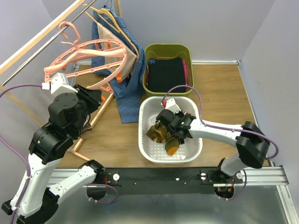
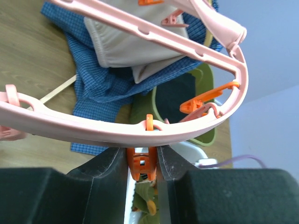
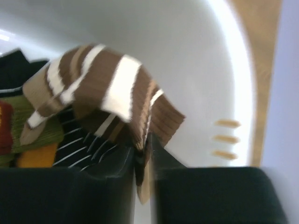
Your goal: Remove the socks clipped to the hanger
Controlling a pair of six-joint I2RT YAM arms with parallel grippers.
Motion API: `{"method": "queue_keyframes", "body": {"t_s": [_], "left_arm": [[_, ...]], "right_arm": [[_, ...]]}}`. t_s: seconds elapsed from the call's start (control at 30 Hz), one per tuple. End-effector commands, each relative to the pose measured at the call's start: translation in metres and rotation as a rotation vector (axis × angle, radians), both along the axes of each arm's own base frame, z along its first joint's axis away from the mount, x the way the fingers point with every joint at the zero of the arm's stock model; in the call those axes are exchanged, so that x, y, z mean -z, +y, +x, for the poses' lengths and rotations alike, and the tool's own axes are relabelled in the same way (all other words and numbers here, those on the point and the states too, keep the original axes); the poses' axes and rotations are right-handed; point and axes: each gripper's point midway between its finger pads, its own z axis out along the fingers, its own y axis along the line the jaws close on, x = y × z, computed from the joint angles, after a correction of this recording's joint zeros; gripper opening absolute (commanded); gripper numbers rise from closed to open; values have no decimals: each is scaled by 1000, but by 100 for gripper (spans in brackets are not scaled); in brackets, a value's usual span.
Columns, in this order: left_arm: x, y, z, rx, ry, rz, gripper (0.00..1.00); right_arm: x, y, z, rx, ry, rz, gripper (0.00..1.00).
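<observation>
Over the basin [image 3: 201, 56] — right pincer [image 3: 142, 156] loosening on sock [image 3: 107, 88]

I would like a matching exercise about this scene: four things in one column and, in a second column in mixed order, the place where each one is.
Things
1. orange clip
2. brown striped sock
3. black folded clothing
4. blue checked garment

Places
A. inside the green bin
B. hanging next to the pink ring hanger
C. between the fingers of the left end effector
D. between the fingers of the right end effector, at the white basket

Pairs: 1-C, 2-D, 3-A, 4-B
</observation>
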Motion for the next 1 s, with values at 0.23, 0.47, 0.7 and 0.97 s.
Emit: {"method": "queue_keyframes", "body": {"t_s": [0.23, 0.47, 0.7, 0.97], "left_arm": [[-52, -20, -7, 127, -154, -104, 0], [-58, -22, -13, 146, -184, -154, 0], [-66, -23, -18, 161, -210, -189, 0], [-69, -33, -18, 205, -229, -237, 0]], "right_arm": [[-31, 34, -3, -21, 48, 230, 100], [-148, 101, 1, -297, -32, 572, 100], [-257, 162, -48, -831, -206, 990, 100], [-275, 218, -73, -1209, -344, 1147, 100]]}}
